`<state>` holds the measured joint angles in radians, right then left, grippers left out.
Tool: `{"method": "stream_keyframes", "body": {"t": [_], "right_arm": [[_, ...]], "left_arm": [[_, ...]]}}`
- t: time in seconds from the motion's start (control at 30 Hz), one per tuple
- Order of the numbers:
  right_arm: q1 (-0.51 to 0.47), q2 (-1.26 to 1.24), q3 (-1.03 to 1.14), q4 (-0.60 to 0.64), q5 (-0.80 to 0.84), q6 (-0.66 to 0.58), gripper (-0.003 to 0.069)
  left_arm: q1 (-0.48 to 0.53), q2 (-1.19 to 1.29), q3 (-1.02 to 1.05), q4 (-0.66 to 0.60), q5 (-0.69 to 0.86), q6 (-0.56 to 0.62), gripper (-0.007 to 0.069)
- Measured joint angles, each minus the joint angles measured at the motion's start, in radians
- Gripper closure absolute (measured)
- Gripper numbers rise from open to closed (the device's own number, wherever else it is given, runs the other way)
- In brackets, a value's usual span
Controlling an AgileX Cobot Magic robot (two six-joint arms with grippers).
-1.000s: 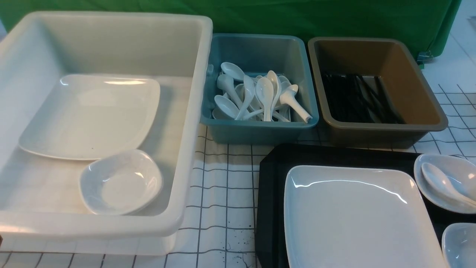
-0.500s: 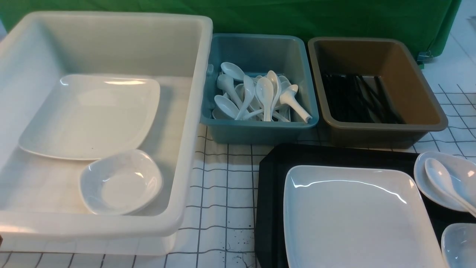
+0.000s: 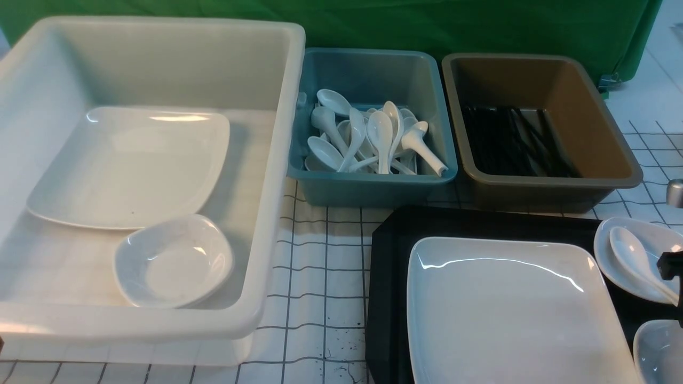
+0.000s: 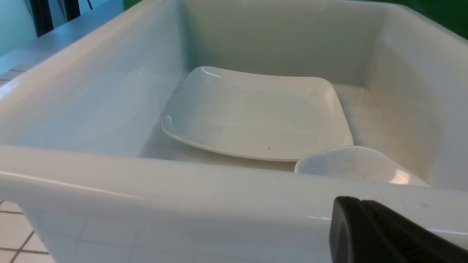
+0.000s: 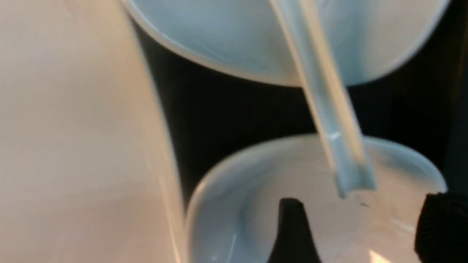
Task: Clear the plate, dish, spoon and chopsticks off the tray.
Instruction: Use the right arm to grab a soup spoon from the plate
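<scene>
Sitting on blk tray (image 3: 388,298), 1 plate (image 3: 507,312), 2 dishes (image 3: 608,266), 1 spoon (image 3: 625,246)

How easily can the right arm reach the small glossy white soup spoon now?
Probably yes, easily: its open tool hangs by the handle of the small glossy white soup spoon, which lies uncovered in a small white dish; nothing stands between.

Not much of the robot in shot. Right gripper (image 5: 362,233) — two matte black fingers (image 5: 292,233), one slim w/ a rounded tip, the other broader and blurred at the edge. Front view: a black angular piece (image 3: 669,265) and, above it, a dull silver round part (image 3: 675,193). Left gripper (image 4: 380,233) — two fingers seen, shut together, smooth black, rounded corner, faint seam on top.
</scene>
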<state>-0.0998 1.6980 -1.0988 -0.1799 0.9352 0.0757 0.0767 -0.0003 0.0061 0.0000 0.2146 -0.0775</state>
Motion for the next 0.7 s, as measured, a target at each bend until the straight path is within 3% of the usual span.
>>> {"method": "stream_keyframes", "body": {"t": [0.33, 0.43, 0.63, 0.7], "right_arm": [[0.017, 0.108, 0.008, -0.018, -0.062, 0.026, 0.0169], [0.017, 0.114, 0.008, -0.018, -0.064, 0.026, 0.0201], [0.017, 0.096, 0.008, -0.018, -0.059, 0.023, 0.0492], [0.017, 0.087, 0.008, -0.018, -0.050, 0.016, 0.0491]], "left_arm": [[0.000, 0.000, 0.000, 0.000, 0.000, -0.001, 0.0620], [0.000, 0.000, 0.000, 0.000, 0.000, -0.001, 0.0620], [0.000, 0.000, 0.000, 0.000, 0.000, -0.001, 0.0620], [0.000, 0.000, 0.000, 0.000, 0.000, -0.001, 0.0620]]}}
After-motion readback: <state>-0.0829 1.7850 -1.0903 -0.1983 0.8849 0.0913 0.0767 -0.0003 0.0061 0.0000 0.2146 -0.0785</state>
